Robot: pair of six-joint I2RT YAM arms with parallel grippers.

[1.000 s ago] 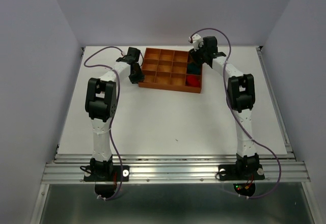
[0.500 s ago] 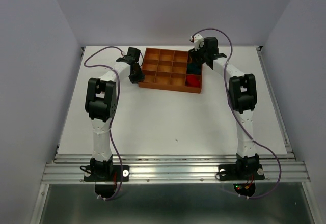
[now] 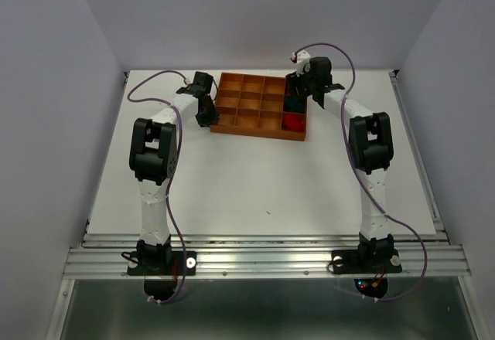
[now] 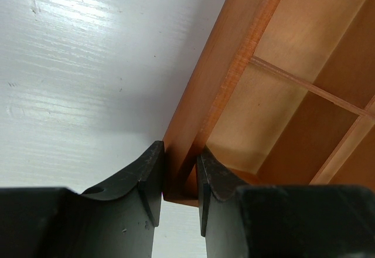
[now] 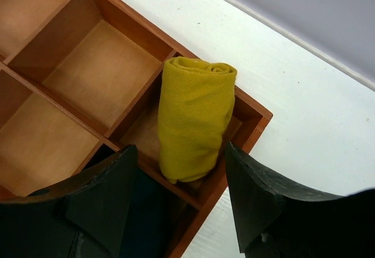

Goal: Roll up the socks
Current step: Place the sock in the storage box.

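A rolled yellow sock (image 5: 196, 117) lies in the far right corner compartment of the orange-brown tray (image 5: 70, 29). My right gripper (image 5: 179, 152) hangs just above it, open, with a finger on either side and neither touching it. A dark teal sock (image 5: 146, 211) lies in the compartment nearer me, partly hidden by my left finger. From above, the teal sock (image 3: 292, 106) and a red sock (image 3: 293, 124) lie in the tray's right column. My left gripper (image 4: 180, 158) is shut on the tray's left wall (image 4: 228, 76) at its near corner.
The tray (image 3: 240, 127) stands at the back middle of the white table (image 3: 255, 185); its other compartments show bare wood. Grey walls close in the back and both sides. A metal rail (image 3: 263, 259) runs along the near edge by the arm bases.
The right arm's elbow has shifted slightly to the right, with the gripper still over the tray's far right corner. The left arm and the tray have not moved.
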